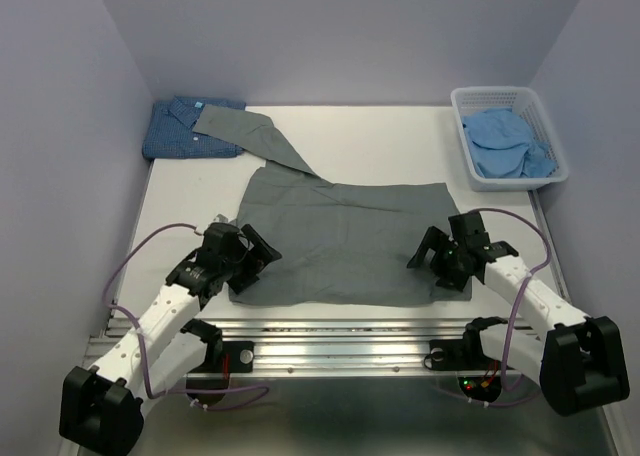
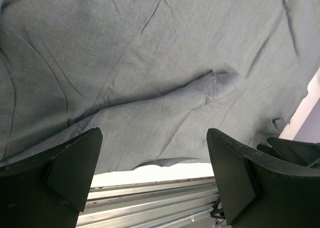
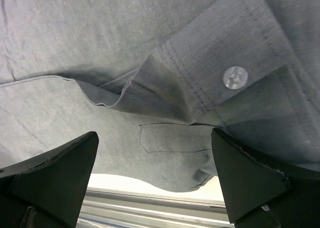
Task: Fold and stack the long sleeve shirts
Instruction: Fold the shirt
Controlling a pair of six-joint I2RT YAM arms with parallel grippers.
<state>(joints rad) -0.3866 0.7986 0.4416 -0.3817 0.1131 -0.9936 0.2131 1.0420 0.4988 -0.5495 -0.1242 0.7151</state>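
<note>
The grey shirt (image 1: 340, 238) lies spread on the table, one sleeve (image 1: 250, 136) reaching back left over the folded dark blue dotted shirt (image 1: 185, 131). The pale blue shirt (image 1: 508, 142) lies crumpled in the white basket. My left gripper (image 1: 262, 256) is open at the grey shirt's near left corner. My right gripper (image 1: 432, 258) is open at its near right edge. The left wrist view shows grey cloth (image 2: 150, 63) above my open fingers (image 2: 75, 163). The right wrist view shows a cuff with a button (image 3: 235, 78) and the near hem (image 3: 200, 173) between open fingers (image 3: 60, 173).
The white lattice basket (image 1: 470, 146) stands at the back right. Lilac walls close in the table on three sides. A metal rail (image 1: 330, 341) runs along the near edge between the arm bases.
</note>
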